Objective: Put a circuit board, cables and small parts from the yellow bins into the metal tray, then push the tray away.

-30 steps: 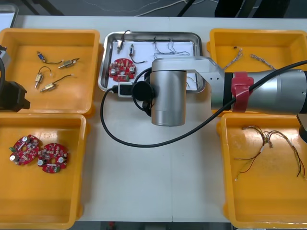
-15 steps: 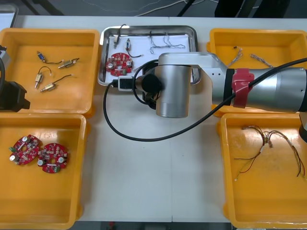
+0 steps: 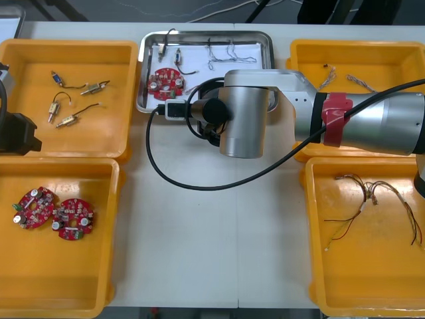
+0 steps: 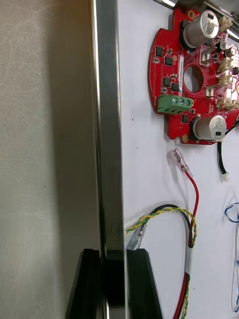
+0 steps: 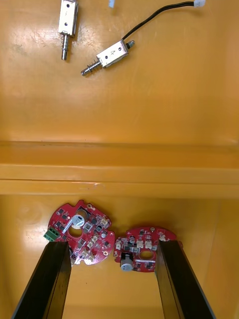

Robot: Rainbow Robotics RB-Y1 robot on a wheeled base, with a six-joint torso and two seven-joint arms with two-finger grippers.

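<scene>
small metal part (image 5: 112, 54): one dark mark on its flat silver face, looks like a "4"; it lies in the yellow bin (image 5: 119, 169) beyond the wall from the two boards, beside a second metal part.
round red circuit board (image 4: 194, 75) in the metal tray (image 4: 107, 124): white print beside the components, too small to read.
silver cans (image 4: 209, 127) on that board: dark print on top, not readable.
two circuit boards (image 5: 79, 239) between the fingers: white marks, unreadable.
front view, whole frame: no lettering can be read.

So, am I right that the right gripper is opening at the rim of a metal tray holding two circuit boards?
Not quite: the front view shows one circuit board in the metal tray; the right gripper is opening at its rim.
</scene>
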